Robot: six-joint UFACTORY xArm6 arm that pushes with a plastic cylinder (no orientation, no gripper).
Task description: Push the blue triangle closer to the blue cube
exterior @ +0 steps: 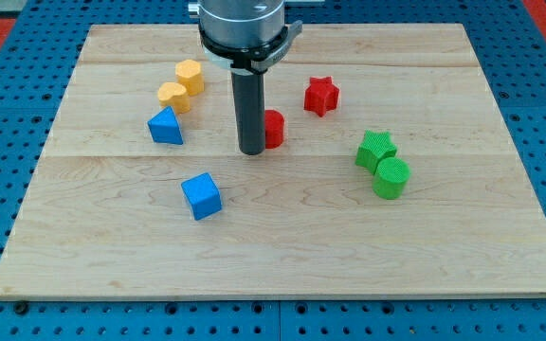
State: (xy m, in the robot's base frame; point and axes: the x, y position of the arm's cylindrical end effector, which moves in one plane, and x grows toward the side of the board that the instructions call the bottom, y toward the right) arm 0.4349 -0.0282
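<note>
My tip (252,151) is set on the wooden board (444,246), touching a partly hidden red block (274,129). No jaws are carried by the rod. The blue triangular block (165,126) is found at the view's left, the blue cube (201,195) below it, apart.

Arm upright at view's top centre; rod vertical, my tip (252,151) on board.

red block (274,129): left part hidden behind the rod (251,112), but its shape is seen to be a cylinder
arm housing (243,26): cut off by the view's top edge
yellow blocks (181,85): touching and overlapping; exact shapes unclear
</note>
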